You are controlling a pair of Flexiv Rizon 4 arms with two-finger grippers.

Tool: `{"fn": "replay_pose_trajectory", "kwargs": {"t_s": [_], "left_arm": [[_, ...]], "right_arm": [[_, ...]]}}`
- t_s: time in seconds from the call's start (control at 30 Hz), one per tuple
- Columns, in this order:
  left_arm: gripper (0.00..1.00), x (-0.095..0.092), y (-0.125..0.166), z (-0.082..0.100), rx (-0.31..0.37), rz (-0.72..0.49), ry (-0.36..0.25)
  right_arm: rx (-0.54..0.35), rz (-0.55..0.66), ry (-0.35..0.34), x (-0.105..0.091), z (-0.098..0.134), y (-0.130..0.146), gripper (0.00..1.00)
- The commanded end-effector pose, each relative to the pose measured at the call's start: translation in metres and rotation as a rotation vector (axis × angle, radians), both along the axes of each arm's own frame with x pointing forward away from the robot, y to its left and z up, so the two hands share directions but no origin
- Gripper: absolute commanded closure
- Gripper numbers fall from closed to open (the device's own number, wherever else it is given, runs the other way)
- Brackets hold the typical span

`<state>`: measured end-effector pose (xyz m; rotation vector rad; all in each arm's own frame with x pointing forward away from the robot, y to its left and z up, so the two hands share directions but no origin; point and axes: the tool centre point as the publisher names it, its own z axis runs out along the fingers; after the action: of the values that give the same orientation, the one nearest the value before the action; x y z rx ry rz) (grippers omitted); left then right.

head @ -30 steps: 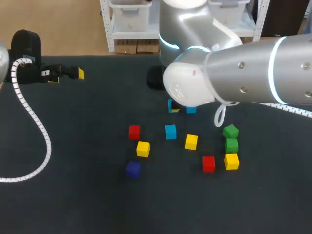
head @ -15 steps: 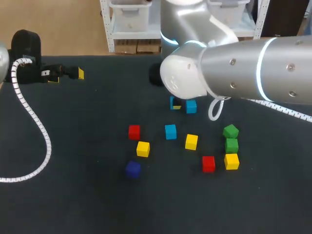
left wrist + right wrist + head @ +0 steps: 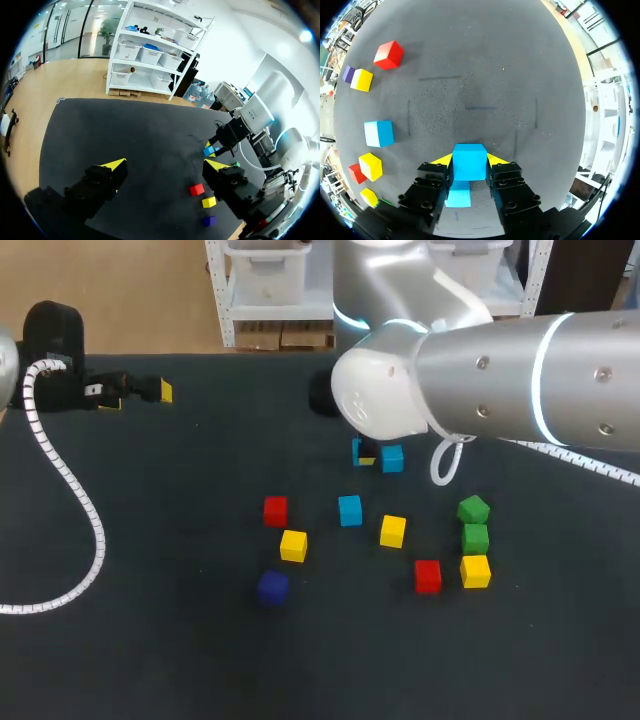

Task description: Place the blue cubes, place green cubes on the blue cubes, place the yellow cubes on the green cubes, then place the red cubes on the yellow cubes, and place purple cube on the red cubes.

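Observation:
My right gripper [image 3: 469,162] is shut on a blue cube [image 3: 469,161]; in the head view this cube [image 3: 392,458] hangs under my right arm at the table's middle, behind the other cubes. A second blue cube [image 3: 349,510] lies on the black table just in front of it. Around it lie two red cubes [image 3: 275,510] [image 3: 428,576], three yellow ones [image 3: 293,545] [image 3: 392,531] [image 3: 475,571], two green ones [image 3: 473,509] [image 3: 475,538] and a purple cube [image 3: 272,586]. My left gripper [image 3: 138,397] stands open and empty at the far left.
A white coiled cable [image 3: 60,470] runs over the table's left side from my left arm. A thin white cable loop [image 3: 445,475] hangs off my right arm above the green cubes. Bare mat lies ahead of the held cube in the right wrist view.
My right arm has shifted slightly toward the table's far side, carrying the blue cube with it. The left arm and the loose cubes have stayed where they were.

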<state>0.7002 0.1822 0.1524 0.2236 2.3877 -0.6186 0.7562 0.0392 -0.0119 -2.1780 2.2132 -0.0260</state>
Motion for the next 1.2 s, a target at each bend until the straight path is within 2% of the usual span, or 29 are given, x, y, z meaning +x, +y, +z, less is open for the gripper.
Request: {"fn": "replay_pose_trajectory", "kwargs": {"t_s": [0.03,0.4,0.47,0.5,0.57,0.6,0.63,0.77,0.9,1.03,1.2], "left_arm": [[0.0,0.0,0.002,-0.001,-0.009,-0.007,-0.006],[0.0,0.0,0.002,-0.001,-0.009,-0.007,-0.006],[0.0,0.0,0.002,-0.001,-0.009,-0.007,-0.006],[0.0,0.0,0.002,-0.001,-0.009,-0.007,-0.006],[0.0,0.0,0.002,-0.001,-0.009,-0.007,-0.006],[0.0,0.0,0.002,-0.001,-0.009,-0.007,-0.006],[0.0,0.0,0.002,-0.001,-0.009,-0.007,-0.006],[0.0,0.0,0.002,-0.001,-0.009,-0.007,-0.006],[0.0,0.0,0.002,-0.001,-0.009,-0.007,-0.006],[0.0,0.0,0.002,-0.001,-0.009,-0.007,-0.006],[0.0,0.0,0.002,-0.001,-0.009,-0.007,-0.006]], "right_arm": [[0.008,-0.003,-0.009,-0.004,-0.001,-0.005,1.0],[0.011,-0.005,-0.01,-0.009,-0.007,-0.003,1.0],[0.012,-0.002,-0.011,-0.009,-0.007,-0.003,0.94],[0.012,-0.001,-0.013,-0.009,-0.007,-0.002,0.87],[0.011,0.006,-0.019,-0.01,-0.007,-0.002,0.65],[0.012,0.004,-0.026,-0.01,-0.007,-0.002,0.38],[0.01,0.009,-0.032,-0.01,-0.007,-0.002,0.0],[0.024,-0.001,-0.06,-0.006,-0.007,0.0,0.0],[0.019,0.019,-0.164,-0.001,-0.002,0.001,0.0],[0.038,0.024,-0.167,0.001,0.011,0.001,0.0],[0.067,0.042,-0.136,-0.008,0.032,0.0,0.0]]}}
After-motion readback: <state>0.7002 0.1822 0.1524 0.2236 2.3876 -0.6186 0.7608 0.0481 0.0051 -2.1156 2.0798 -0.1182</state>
